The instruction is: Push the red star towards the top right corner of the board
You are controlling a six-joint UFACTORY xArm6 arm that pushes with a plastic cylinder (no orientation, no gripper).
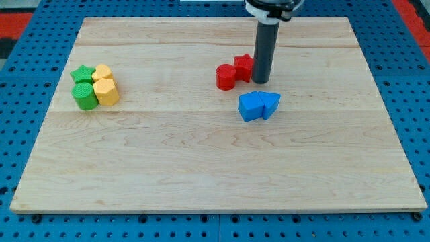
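Blue pegboard surrounds the pale wooden bench [201, 161]. Taking my tip [261, 81] as the landmark: far to its left, near the bench's left edge, sit four touching blocks, a green star [82, 73] and yellow block [102, 72] above a green cylinder [84, 96] and yellow hexagon [106, 91]. Just left of the tip a red cylinder [226, 77] touches the red star [244, 66], which the rod partly hides and appears to touch. Just below the tip lie a blue cube [252, 106] and blue triangle [271, 103], touching. No hand shows, only the rod
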